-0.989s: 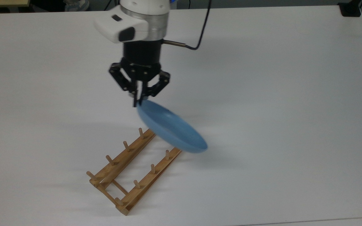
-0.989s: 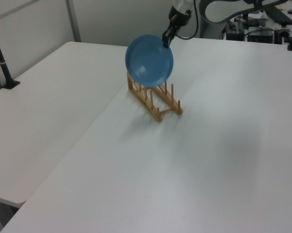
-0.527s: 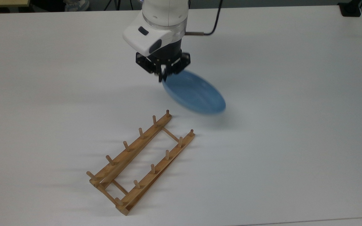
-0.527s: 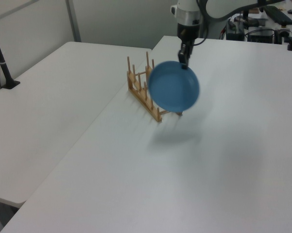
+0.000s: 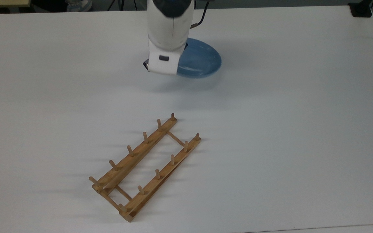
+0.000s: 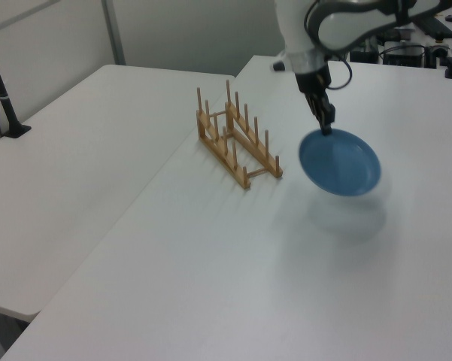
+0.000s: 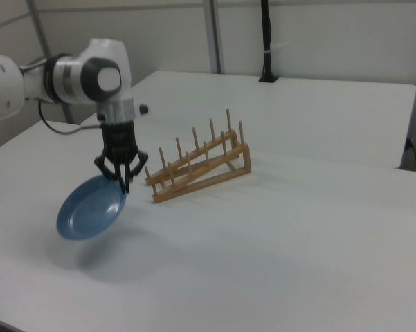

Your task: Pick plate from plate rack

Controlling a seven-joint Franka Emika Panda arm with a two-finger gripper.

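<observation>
Only the right view shows the hand pinching the plate by its rim, off the plate rack.

Plate carried clear of rack (tilting flatter, apparently).

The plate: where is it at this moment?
The plate hangs tilted above the table, held at its rim by the hand, clear of the rack and off to the right view's left of it.

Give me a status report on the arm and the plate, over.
Gripper shut on plate rim, plate hanging tilted above table. Plate rack empty, well apart. Nothing in the way.
</observation>
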